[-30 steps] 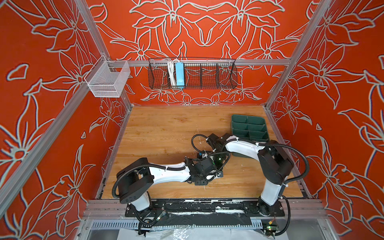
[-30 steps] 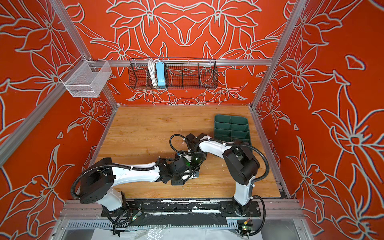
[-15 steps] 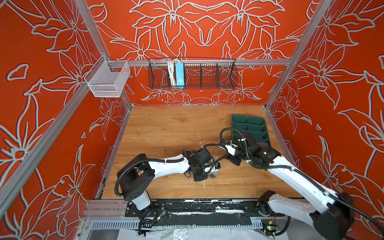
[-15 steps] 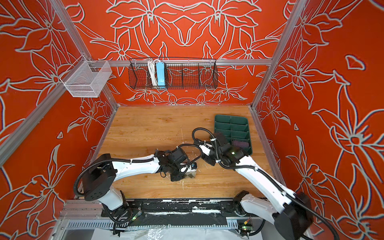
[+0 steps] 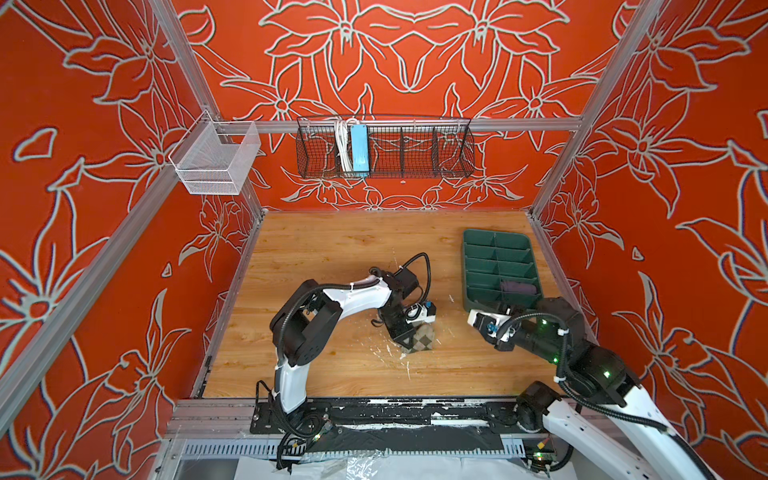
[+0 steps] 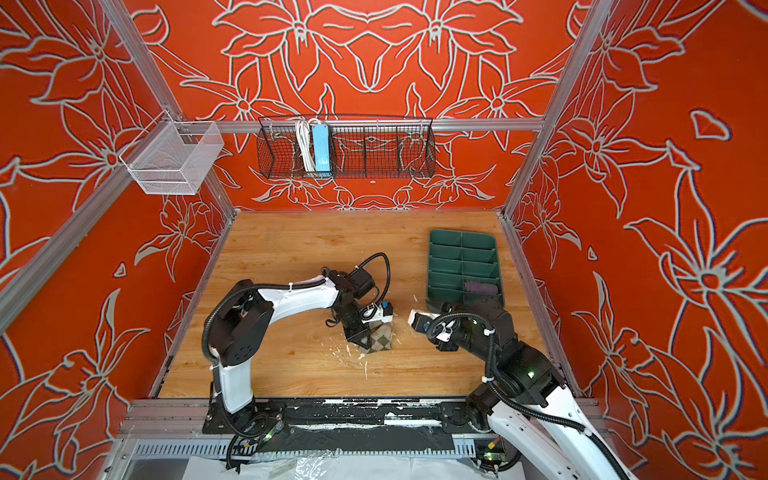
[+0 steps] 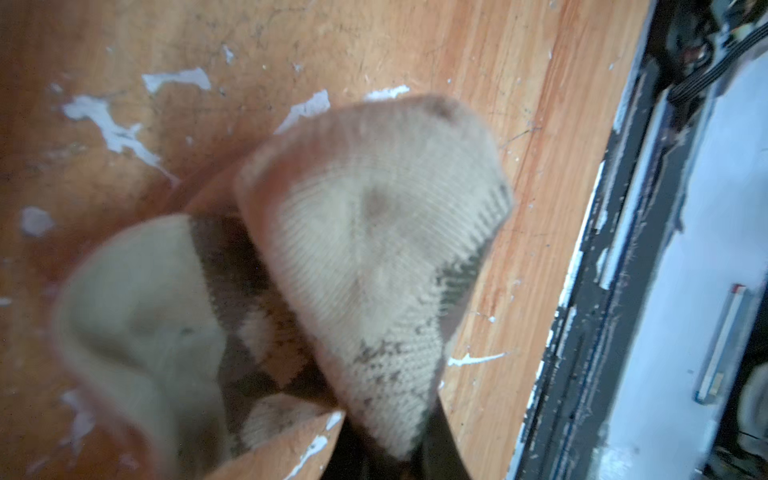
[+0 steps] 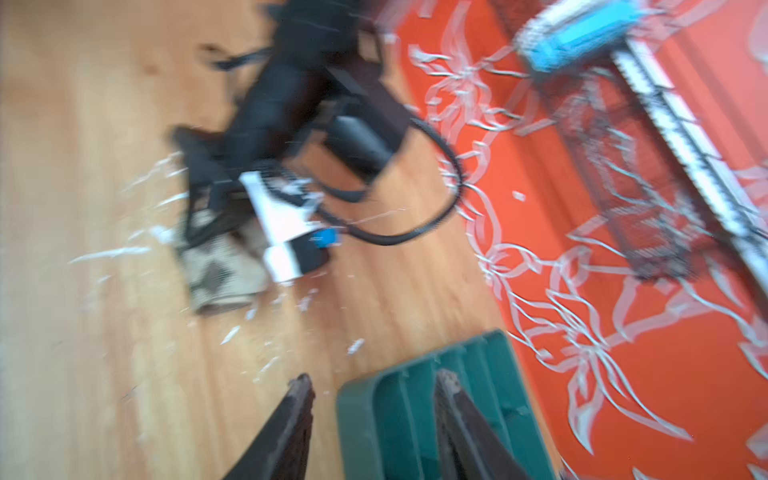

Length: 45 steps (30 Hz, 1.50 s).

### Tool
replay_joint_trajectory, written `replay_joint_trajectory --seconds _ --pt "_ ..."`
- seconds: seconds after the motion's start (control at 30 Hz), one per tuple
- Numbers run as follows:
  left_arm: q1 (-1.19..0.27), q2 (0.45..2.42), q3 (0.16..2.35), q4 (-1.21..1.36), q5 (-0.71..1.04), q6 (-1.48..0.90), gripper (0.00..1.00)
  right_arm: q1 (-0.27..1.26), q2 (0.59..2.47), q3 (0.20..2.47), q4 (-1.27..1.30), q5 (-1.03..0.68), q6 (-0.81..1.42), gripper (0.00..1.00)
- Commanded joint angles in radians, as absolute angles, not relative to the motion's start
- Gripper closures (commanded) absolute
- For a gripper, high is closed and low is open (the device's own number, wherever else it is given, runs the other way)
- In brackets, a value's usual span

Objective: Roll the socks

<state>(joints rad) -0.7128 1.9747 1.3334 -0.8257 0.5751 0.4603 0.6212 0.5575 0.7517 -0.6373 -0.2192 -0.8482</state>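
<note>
The right gripper (image 8: 374, 376) has pulled back right to the green tray's (image 5: 494, 249) near corner, jaws spread and empty. The beige sock (image 5: 423, 338) lies well to its left, pinched by the left gripper (image 5: 409, 343).

Open tabletop (image 5: 332, 257) (green tray (image 5: 480, 266) at right)

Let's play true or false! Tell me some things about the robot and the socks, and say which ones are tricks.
1. The left tool pinches the beige diamond sock. True.
2. The purple sock lies on the bare wood. False: it lies in a compartment of the green tray.
3. The right tool holds a sock. False: it is open and empty.
4. A blue box sits in the black wire basket on the wall. True.
</note>
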Motion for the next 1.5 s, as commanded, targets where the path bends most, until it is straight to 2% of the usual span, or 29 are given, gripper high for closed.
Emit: replay_joint_trajectory --seconds 0.0,0.1,0.17,0.4,0.63,0.67,0.77,0.83,0.93,1.0,1.1,1.2,1.33,1.47 --pt "-0.695 2.072 1.393 -0.945 0.657 0.482 1.00 0.775 0.651 0.719 -0.712 -0.211 -0.948 0.48" --pt "-0.689 2.101 1.415 -0.951 0.663 0.471 1.00 0.970 0.746 0.654 -0.578 -0.020 -0.969 0.40" --pt "-0.684 2.109 1.420 -0.948 0.660 0.463 1.00 1.021 0.824 0.614 -0.464 0.002 -0.971 0.39" --pt "-0.673 2.130 1.440 -0.960 0.672 0.462 1.00 1.043 1.158 0.549 -0.090 0.042 -0.973 0.39" --pt "-0.673 2.135 1.445 -0.970 0.687 0.468 1.00 1.039 1.421 0.557 0.100 0.152 -0.998 0.43" --pt "-0.673 2.132 1.442 -0.971 0.687 0.470 1.00 1.039 1.444 0.566 0.089 0.153 -0.993 0.47" --pt "-0.673 2.110 1.430 -0.963 0.673 0.470 0.98 1.038 1.476 0.605 -0.016 0.139 -0.981 0.68" --pt "-0.672 2.080 1.417 -0.945 0.648 0.460 0.91 1.039 1.472 0.635 -0.105 0.123 -0.955 0.82" --pt "-0.667 2.011 1.391 -0.896 0.590 0.430 0.71 1.039 1.463 0.691 -0.305 0.076 -0.917 0.99" --pt "-0.661 1.955 1.381 -0.871 0.555 0.418 0.58 1.039 1.467 0.718 -0.399 0.062 -0.889 1.00" --pt "-0.651 1.870 1.374 -0.846 0.509 0.409 0.45 1.037 1.476 0.746 -0.510 0.032 -0.854 1.00" --pt "-0.632 1.784 1.363 -0.829 0.485 0.404 0.38 1.036 1.485 0.768 -0.565 0.001 -0.819 1.00" --pt "-0.592 1.650 1.340 -0.806 0.377 0.389 0.36 1.035 1.515 0.827 -0.637 -0.060 -0.780 1.00" --pt "-0.571 1.413 1.258 -0.712 0.118 0.394 0.36 1.005 1.589 0.954 -0.764 -0.161 -0.755 1.00"
